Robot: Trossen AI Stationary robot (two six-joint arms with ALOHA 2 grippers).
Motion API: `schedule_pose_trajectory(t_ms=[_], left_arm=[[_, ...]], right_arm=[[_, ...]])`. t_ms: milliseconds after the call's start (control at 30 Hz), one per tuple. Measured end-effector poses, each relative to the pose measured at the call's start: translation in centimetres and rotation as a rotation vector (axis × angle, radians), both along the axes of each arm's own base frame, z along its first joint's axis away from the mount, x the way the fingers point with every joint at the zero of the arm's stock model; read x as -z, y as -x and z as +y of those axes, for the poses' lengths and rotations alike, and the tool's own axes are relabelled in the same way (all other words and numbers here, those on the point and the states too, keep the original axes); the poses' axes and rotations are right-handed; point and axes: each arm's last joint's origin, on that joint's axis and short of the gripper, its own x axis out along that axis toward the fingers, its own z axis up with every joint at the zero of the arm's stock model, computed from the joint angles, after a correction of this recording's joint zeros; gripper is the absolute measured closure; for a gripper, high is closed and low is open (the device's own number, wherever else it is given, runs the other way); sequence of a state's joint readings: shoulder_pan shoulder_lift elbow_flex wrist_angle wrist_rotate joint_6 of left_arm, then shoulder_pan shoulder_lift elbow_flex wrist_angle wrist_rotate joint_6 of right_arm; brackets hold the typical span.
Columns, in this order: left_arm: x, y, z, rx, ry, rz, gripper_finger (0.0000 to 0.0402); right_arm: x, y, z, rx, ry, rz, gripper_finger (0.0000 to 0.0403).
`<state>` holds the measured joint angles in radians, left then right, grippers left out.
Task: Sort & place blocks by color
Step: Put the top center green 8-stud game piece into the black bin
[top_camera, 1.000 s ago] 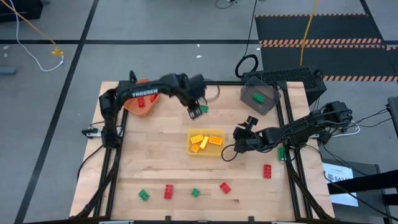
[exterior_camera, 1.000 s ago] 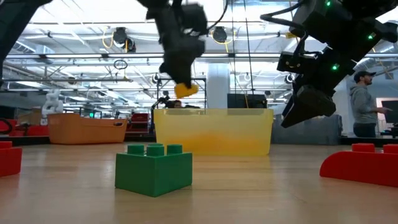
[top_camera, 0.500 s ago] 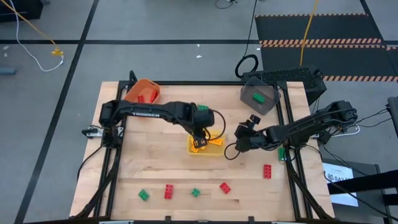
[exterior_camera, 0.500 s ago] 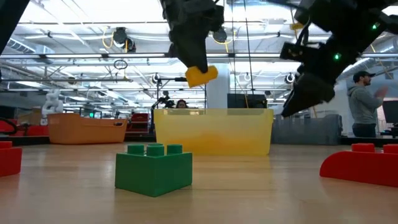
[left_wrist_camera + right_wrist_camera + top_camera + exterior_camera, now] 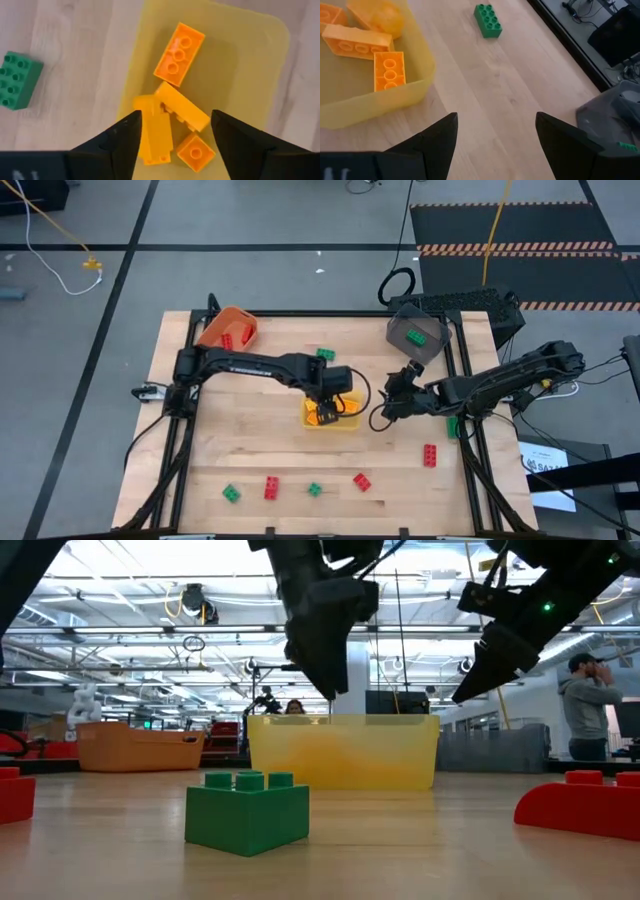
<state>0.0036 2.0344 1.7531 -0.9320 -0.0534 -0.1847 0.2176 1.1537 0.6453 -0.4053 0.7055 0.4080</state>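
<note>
While the left gripper [image 5: 328, 402] hangs over the yellow bin [image 5: 349, 423] at mid-table, its jaws stand apart with nothing between them, and yellow blocks [image 5: 179, 54] lie in the bin below. Just right of the bin, the right gripper [image 5: 392, 406] hovers above bare wood, jaws wide and empty. One green block [image 5: 324, 354] sits on the table far of the bin. Along the near edge lie two green blocks [image 5: 231, 493] and two red blocks [image 5: 271, 487]; another red block [image 5: 429, 455] lies to the right. Far left is the orange bin [image 5: 228, 330], far right the grey bin [image 5: 417, 336].
</note>
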Motion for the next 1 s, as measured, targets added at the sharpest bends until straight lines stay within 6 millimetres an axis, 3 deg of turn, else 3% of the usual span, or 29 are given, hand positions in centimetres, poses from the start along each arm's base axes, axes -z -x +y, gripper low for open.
schedule_pose_trajectory(t_ms=[267, 433, 600, 700, 833, 1000], left_arm=[[-2.2, 0.4, -0.1, 0.014, -0.116, -0.085, 0.0139], [-5.8, 0.1, -1.4, 0.077, -0.156, -0.322, 0.0152], [-8.6, -0.2, -2.9, 0.145, -0.187, -0.543, 0.0165], [-7.8, -0.6, -3.8, 0.169, -0.193, -0.624, 0.0172], [-5.3, 0.1, -4.8, 0.173, -0.175, -0.718, 0.0179], [-3.5, 4.0, -4.6, 0.133, -0.137, -0.798, 0.0183]], right_arm=[[2.1, 0.9, -0.2, 0.021, -0.012, 0.005, 0.0145], [3.8, 1.9, -0.4, 0.056, -0.042, 0.007, 0.0145], [3.6, 1.8, -0.3, 0.043, -0.089, -0.027, 0.0145], [2.9, 1.7, -0.1, 0.009, -0.123, -0.078, 0.0145], [2.0, 1.9, 0.3, -0.037, -0.141, -0.136, 0.0145], [1.2, 2.3, 0.9, -0.070, -0.151, -0.187, 0.0145]])
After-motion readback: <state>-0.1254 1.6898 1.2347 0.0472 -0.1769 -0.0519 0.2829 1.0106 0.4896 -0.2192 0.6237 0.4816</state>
